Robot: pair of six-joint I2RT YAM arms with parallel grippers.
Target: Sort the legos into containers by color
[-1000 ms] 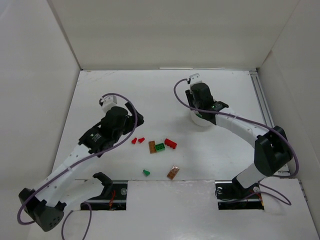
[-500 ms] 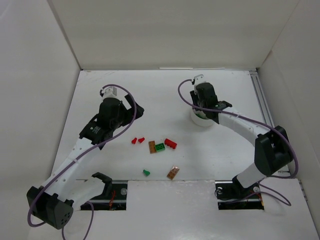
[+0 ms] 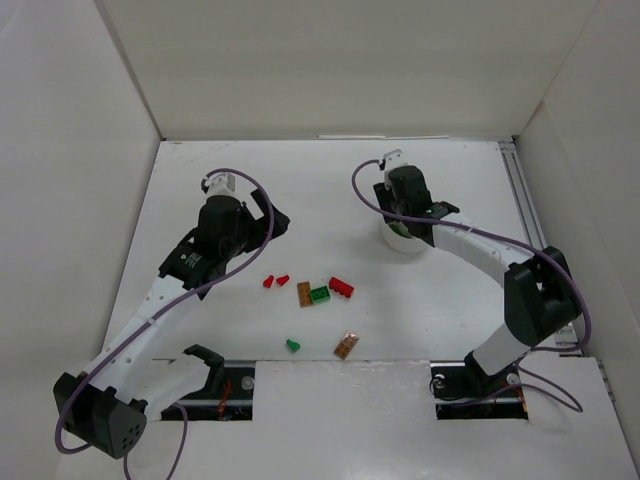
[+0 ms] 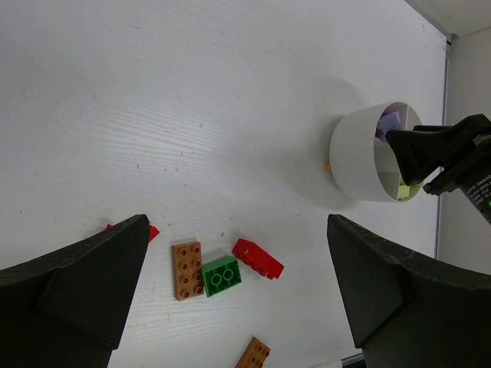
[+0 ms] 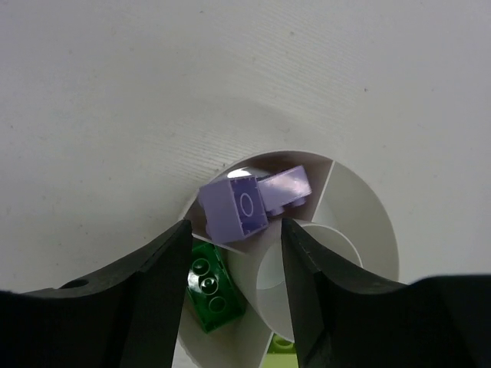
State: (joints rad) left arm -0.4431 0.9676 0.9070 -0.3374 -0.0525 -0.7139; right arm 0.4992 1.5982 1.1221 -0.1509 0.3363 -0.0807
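Right wrist, right gripper (image 5: 235,228) over dish (image 5: 368,201) rim, jaws apart

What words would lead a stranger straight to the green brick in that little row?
From the round white dish, go down-left in the overhead view to a row of three bricks. The green brick is the middle one, between a brown brick and a red brick; the other loose green piece is smaller and lies alone.

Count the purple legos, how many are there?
2. A purple cube and a purple brick share one wedge of the white dish; the right pincer may hide more.
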